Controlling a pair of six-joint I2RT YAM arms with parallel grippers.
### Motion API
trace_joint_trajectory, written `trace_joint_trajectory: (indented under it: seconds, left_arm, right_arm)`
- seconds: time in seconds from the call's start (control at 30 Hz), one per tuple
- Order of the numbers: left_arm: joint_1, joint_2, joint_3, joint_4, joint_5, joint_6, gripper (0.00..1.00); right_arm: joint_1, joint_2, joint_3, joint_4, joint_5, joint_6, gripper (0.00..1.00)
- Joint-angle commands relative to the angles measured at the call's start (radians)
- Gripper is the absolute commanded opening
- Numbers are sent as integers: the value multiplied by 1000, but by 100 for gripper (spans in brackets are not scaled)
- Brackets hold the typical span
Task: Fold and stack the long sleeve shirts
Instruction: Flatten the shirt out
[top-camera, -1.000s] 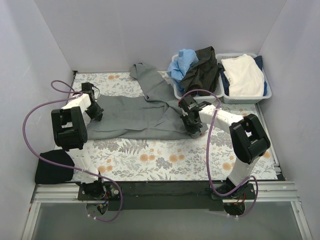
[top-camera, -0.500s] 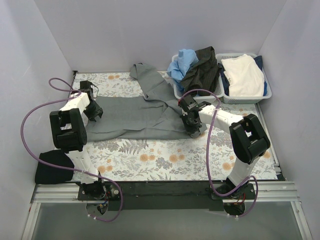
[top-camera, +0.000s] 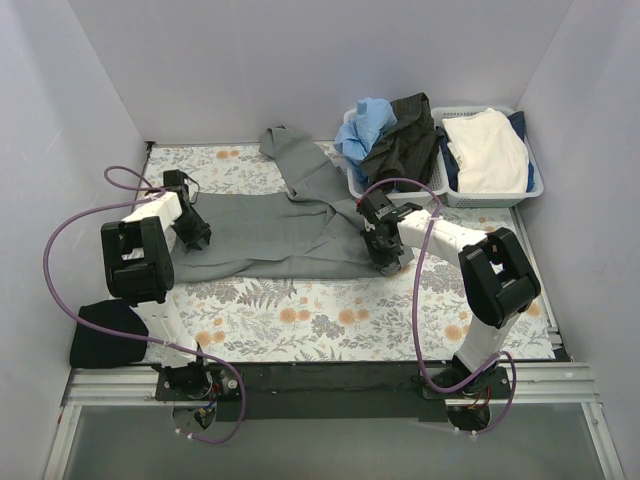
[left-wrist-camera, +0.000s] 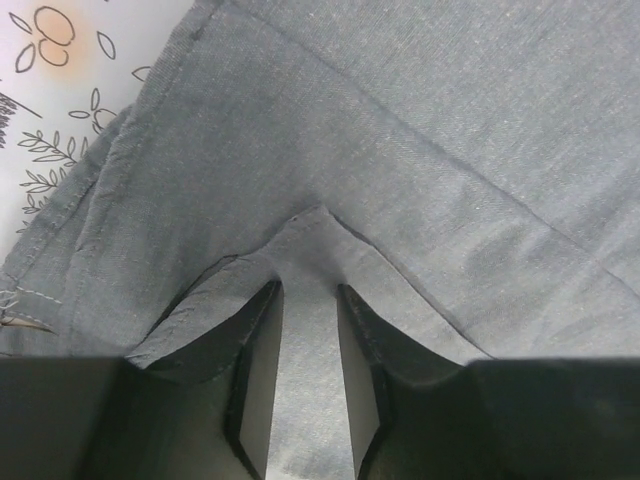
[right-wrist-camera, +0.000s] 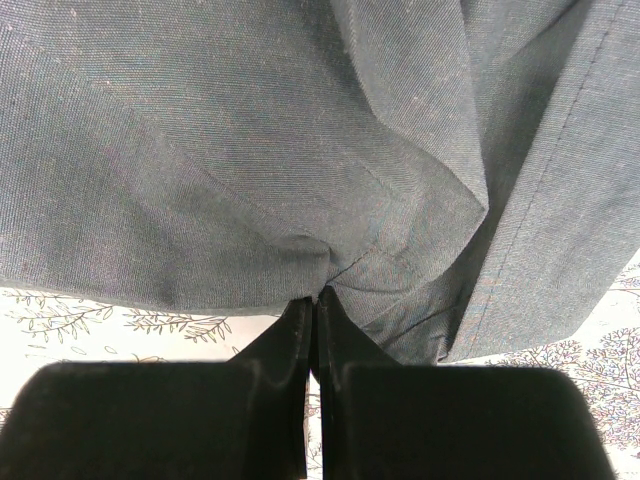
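Top view: the grey shirt (top-camera: 270, 235) lies spread on the counter (top-camera: 300, 320), reaching from the left claw (top-camera: 195, 237) to the right claw (top-camera: 388, 260). The black shirt (top-camera: 105, 335) lies well apart from the left claw, toward that arm's base.

Left wrist: fingers slightly spread, with a raised cloth fold at their tips.

Right wrist: fingers pressed together, pinching the grey shirt's edge.

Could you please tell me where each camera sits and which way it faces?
Top external: above and behind the bases, looking down at the floral table, grey shirt and white baskets; left arm and right arm show.
Left wrist: on the left arm, facing down at the shirt's edge; left pincer open.
Right wrist: on the right arm, facing down; right pincer shut on the shirt.
Shared: the grey shirt.
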Motion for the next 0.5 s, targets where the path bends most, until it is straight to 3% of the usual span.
trace_joint_trajectory:
  seconds: [0.0,0.1,0.2,0.47]
  left_arm:
    - [-4,-25,-31,23,-12,13,24]
    - [-4,-22,-41,26,-20,17,16]
    - [-4,-23,-44,26,-26,24,0]
    - [-6,-54,-11,-4,-75,41,0]
  right_arm:
    - [-2,-9,16,20,-13,7,1]
    - [-2,-9,16,20,-13,10,1]
    - [-2,-9,16,22,-16,13,1]
    - [-2,-12,11,22,-19,22,1]
